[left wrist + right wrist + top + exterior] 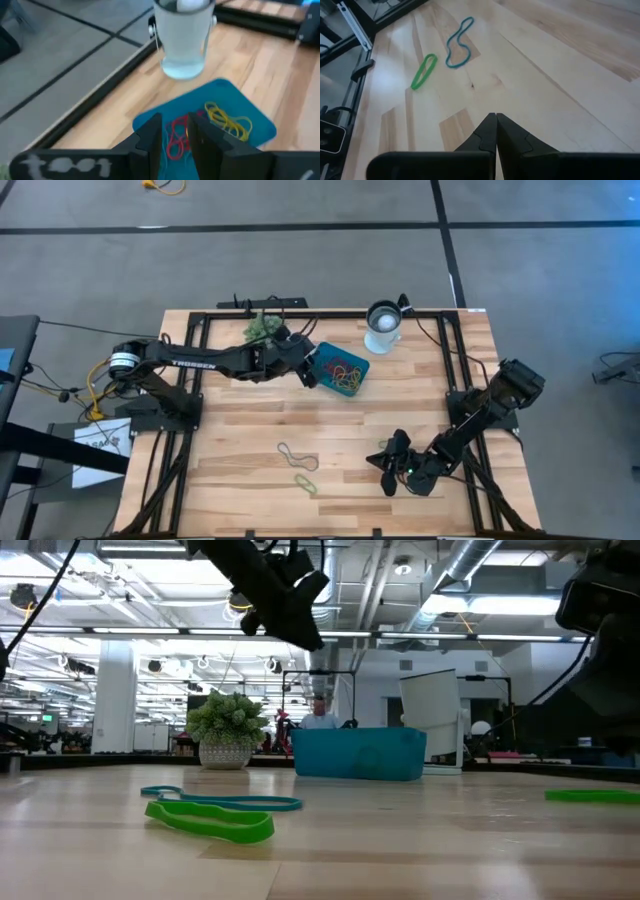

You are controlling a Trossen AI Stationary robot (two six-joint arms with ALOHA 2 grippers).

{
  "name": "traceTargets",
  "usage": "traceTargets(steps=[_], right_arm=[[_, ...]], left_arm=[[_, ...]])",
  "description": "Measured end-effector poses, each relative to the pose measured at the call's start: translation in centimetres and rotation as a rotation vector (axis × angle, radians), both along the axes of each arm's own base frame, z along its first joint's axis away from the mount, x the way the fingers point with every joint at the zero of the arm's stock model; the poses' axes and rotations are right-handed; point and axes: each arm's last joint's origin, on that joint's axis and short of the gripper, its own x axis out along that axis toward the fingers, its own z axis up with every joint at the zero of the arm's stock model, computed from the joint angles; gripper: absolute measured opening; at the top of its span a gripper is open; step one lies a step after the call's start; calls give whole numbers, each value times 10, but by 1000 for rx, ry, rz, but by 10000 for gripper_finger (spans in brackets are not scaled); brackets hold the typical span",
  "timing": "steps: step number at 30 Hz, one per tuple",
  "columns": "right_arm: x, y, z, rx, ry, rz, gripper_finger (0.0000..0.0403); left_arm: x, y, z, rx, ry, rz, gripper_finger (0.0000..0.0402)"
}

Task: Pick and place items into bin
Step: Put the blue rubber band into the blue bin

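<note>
Left gripper [176,137] hangs over the shallow teal-blue rectangular tray [322,363], fingers slightly apart and empty; its wrist view shows red and yellow rubber-band loops [227,120] inside. Right gripper [495,131], fingers together, rests near the table's front; two green loops [305,484] and blue loop [297,455] lie on wood.

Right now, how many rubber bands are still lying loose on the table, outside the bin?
3: a blue band and a green band beside it, both on the near-centre tabletop, and another green band by the right gripper. Others may be hidden under the arms.
</note>
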Motion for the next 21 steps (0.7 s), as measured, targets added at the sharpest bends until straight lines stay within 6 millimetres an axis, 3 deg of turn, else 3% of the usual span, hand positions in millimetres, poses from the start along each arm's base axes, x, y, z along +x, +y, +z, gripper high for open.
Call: traceTargets(steps=[5,9,12,16,21], right_arm=[[0,0,0,-5,1,3,0],[0,0,0,-5,1,4,0],[-1,1,0,-6,1,9,0],[-1,1,0,-6,1,11,0],[0,0,0,-6,0,6,0]], left_arm=[[-4,-11,-4,-34,59,-57,81],[-6,-32,-11,-154,119,-186,81],[-12,-61,-18,-301,222,-423,80],[-24,-116,-25,-386,317,-720,70],[-50,-175,-44,-277,375,-771,54]])
